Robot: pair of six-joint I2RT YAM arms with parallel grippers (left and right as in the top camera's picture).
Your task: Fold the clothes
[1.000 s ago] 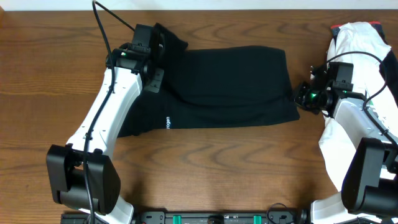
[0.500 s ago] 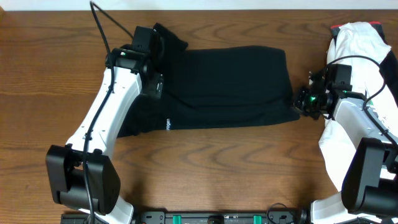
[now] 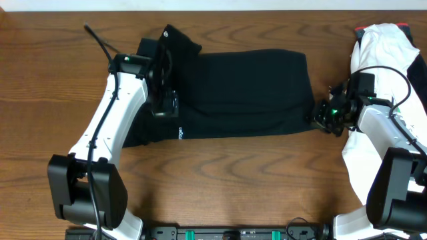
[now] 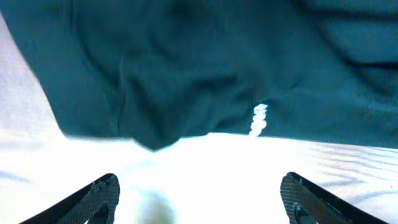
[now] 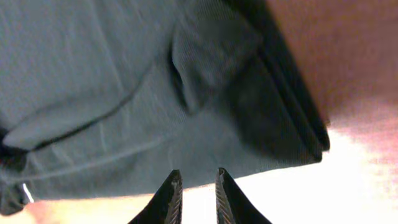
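My left claw (image 4: 199,196) gapes wide over the shirt (image 3: 247,90); my right claw (image 5: 195,190), barely apart, holds nothing.

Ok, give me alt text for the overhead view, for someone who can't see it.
A partly folded black T-shirt lies across a wooden table. The left gripper is open over its left side, the right gripper sits at its right edge, and a white garment lies far right.
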